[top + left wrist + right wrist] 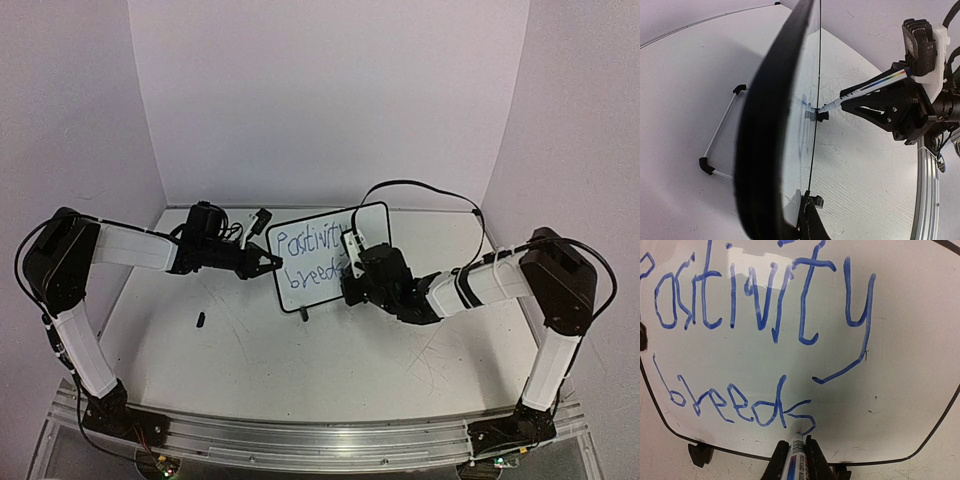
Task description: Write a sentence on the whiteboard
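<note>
The whiteboard (325, 255) stands upright, slightly tilted, at the middle of the table. Blue writing on it reads "Positivity" (760, 305) over "breeds" (735, 407). My left gripper (268, 262) is shut on the board's left edge; in the left wrist view the board's black frame (770, 125) runs edge-on from my gripper (807, 220). My right gripper (352, 262) is shut on a blue marker (796, 460), whose tip touches the board at the bottom of the last "s". The marker (865, 90) also shows in the left wrist view, meeting the board's face.
A small black cap (200, 320) lies on the table to the front left. A white rod with black ends (720, 145) lies behind the board. The board's black foot (700, 454) rests on the table. White walls enclose the back and sides.
</note>
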